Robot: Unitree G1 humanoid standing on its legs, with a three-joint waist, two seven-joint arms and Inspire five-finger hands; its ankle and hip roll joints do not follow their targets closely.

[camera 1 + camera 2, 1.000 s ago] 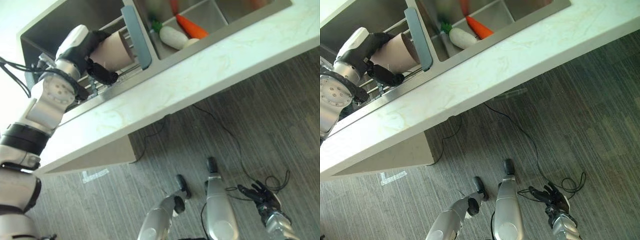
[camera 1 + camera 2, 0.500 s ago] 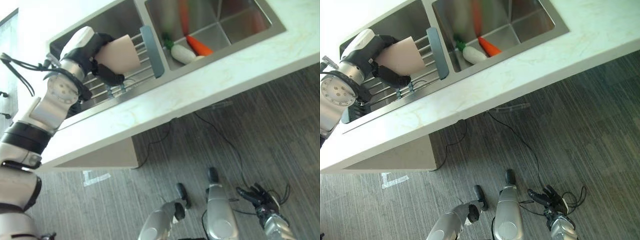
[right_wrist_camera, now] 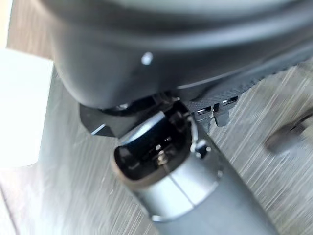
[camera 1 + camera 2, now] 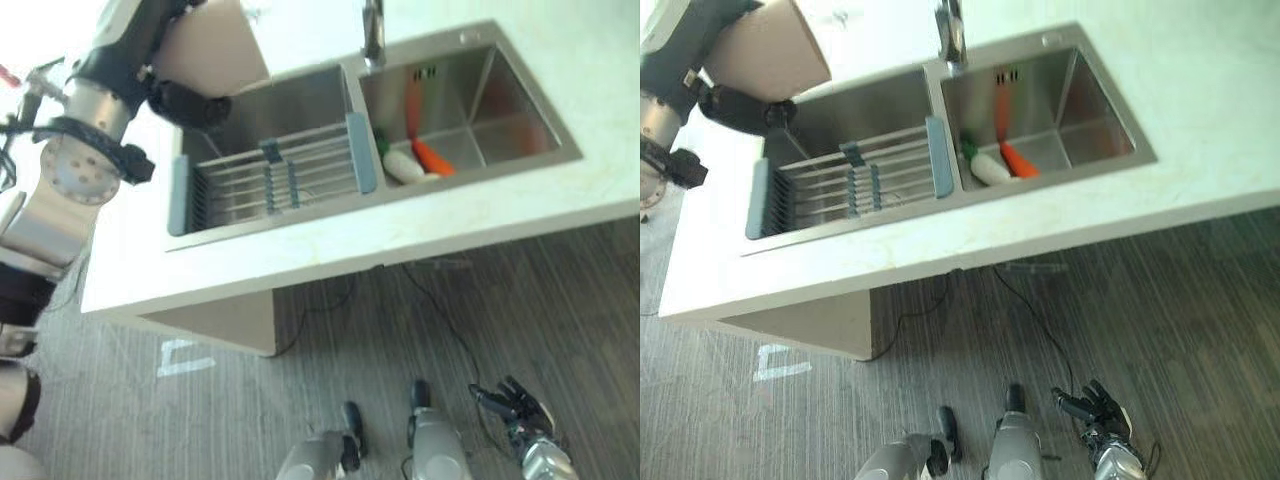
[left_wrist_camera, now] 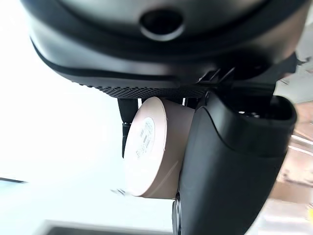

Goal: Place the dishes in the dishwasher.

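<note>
The left robot hand [image 4: 160, 60] is clamped on a tan cup [image 4: 215, 45], fingers and thumb curled round it, and holds it above the bench [image 4: 420, 225] near the far left corner of the double sink [image 4: 520, 90]. A grey-ended wire rack [image 4: 270, 180] lies across the left basin, while a carrot [image 4: 432, 157] and what looks like a white radish [image 4: 403, 168] lie in the right basin. The right robot hand [image 4: 515, 405] hangs low over the floor [image 4: 560, 300], well apart from the bench, its fingers loosely spread and holding nothing.

Pink cup [image 4: 212, 45], orange carrot [image 4: 433, 157]
</note>
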